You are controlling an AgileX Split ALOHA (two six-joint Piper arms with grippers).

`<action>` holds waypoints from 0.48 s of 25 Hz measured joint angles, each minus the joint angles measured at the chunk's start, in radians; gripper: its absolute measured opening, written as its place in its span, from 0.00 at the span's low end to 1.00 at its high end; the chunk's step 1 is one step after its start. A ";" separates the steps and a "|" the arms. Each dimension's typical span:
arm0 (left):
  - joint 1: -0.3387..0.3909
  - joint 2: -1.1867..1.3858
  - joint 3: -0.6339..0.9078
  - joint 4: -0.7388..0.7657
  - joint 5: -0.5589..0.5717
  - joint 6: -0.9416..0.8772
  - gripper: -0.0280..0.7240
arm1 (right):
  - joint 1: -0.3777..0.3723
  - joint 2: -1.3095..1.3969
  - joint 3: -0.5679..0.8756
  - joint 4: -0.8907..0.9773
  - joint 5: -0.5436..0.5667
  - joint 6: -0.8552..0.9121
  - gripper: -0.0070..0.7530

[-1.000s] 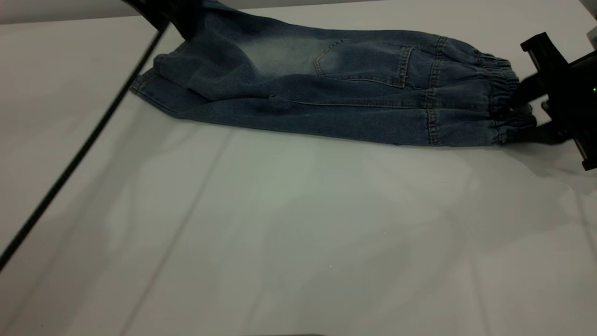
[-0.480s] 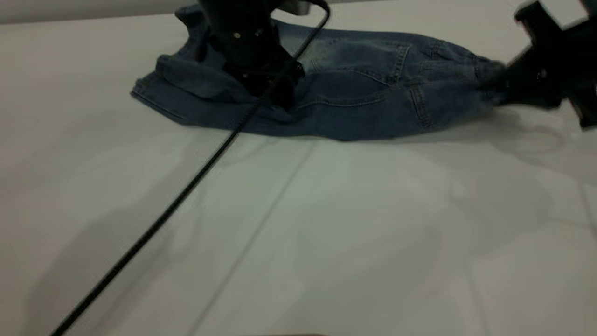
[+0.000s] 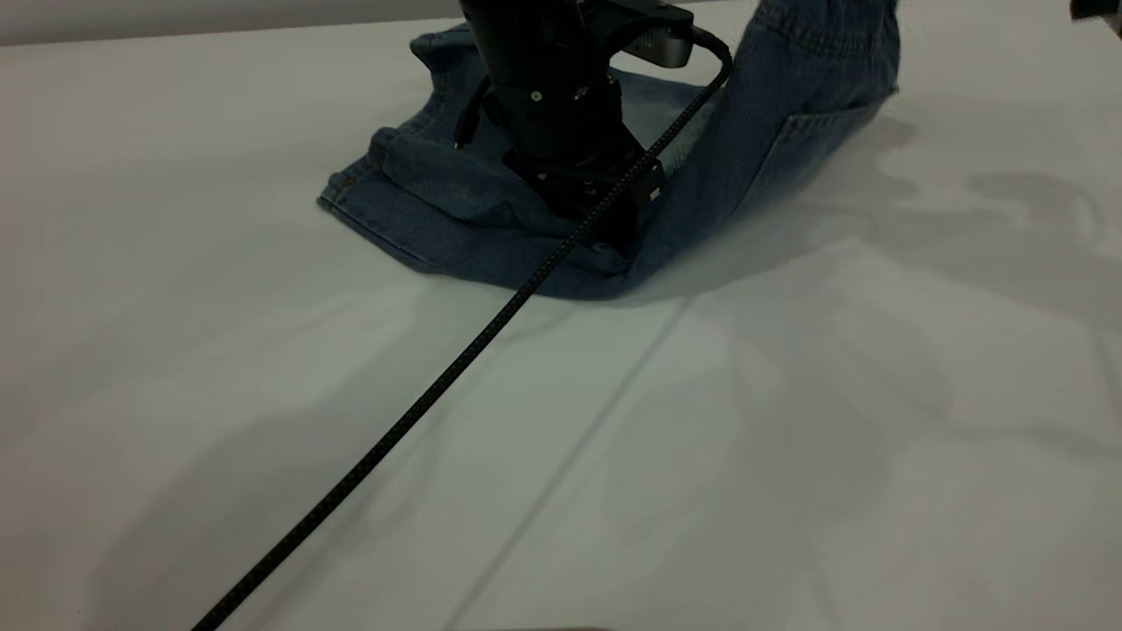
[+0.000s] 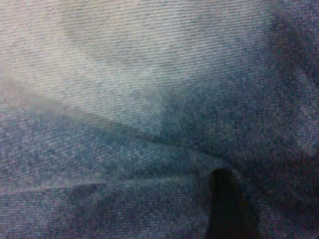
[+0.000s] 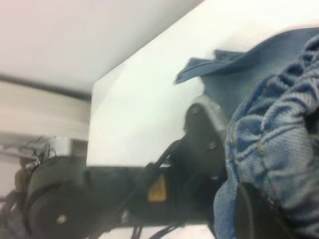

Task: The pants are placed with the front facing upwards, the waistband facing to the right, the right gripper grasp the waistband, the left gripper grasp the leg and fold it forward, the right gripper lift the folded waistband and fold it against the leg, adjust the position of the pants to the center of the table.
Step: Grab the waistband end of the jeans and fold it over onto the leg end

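Left end effector (image 3: 605, 230) presses down on the leg part of the pants (image 3: 456, 202); whether it is clenched cannot be told. Right end effector (image 5: 259, 211) grips the waistband (image 5: 279, 129), lifted off the bench (image 3: 789, 421) at far right.

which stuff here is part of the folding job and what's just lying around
In the job:
- pants, leg end flat
- waistband, lifted off the table
- left claw, pressed down on the pants
- right claw, at the waistband
- table

Just there:
- left arm's black cable, trailing across the table
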 joint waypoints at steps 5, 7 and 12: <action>0.026 -0.077 0.009 0.002 0.034 -0.002 0.47 | 0.000 -0.009 0.000 -0.030 0.003 0.000 0.17; 0.040 -0.124 0.009 0.045 0.044 -0.002 0.47 | 0.000 -0.010 0.000 -0.031 0.009 0.000 0.17; 0.091 -0.175 0.009 0.163 0.085 -0.041 0.47 | 0.000 -0.010 0.000 -0.034 0.048 -0.016 0.17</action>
